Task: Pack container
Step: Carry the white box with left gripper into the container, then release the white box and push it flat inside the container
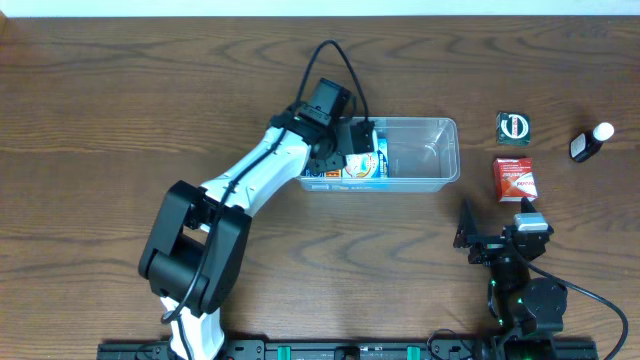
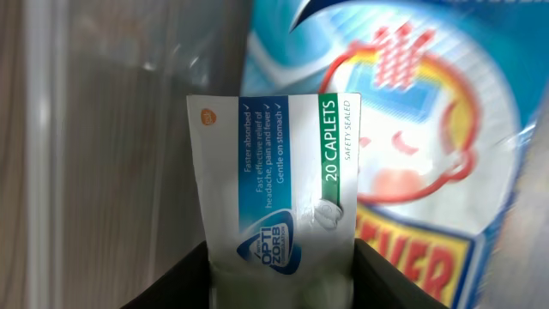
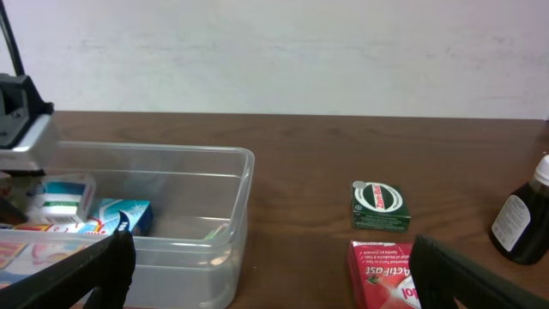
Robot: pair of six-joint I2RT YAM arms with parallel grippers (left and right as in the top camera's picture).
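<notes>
As the container (image 1: 432, 160) lay at the middle of the table (image 1: 120, 100) with its long axis running left to right, its left end was occupied and its right half was bare. Inside the left end, a caplet box (image 2: 274, 197) sat between the fingers of the left gripper (image 2: 281, 257), beside a larger blue pack (image 2: 412, 154). Whether the fingers pressed on the box or only flanked it could not be told. The right gripper (image 1: 495, 222) hung to the right of the container, nearer the robot's side of the table, its jaws spread wide and empty. A red box (image 1: 515, 180) lay just ahead of it, with a green box (image 1: 514, 127) and a small bottle (image 1: 592, 140) farther on. Judged from this layout, the right arm was the nearer one to all three loose items. Any of them would have to travel leftward to reach the bare half.
</notes>
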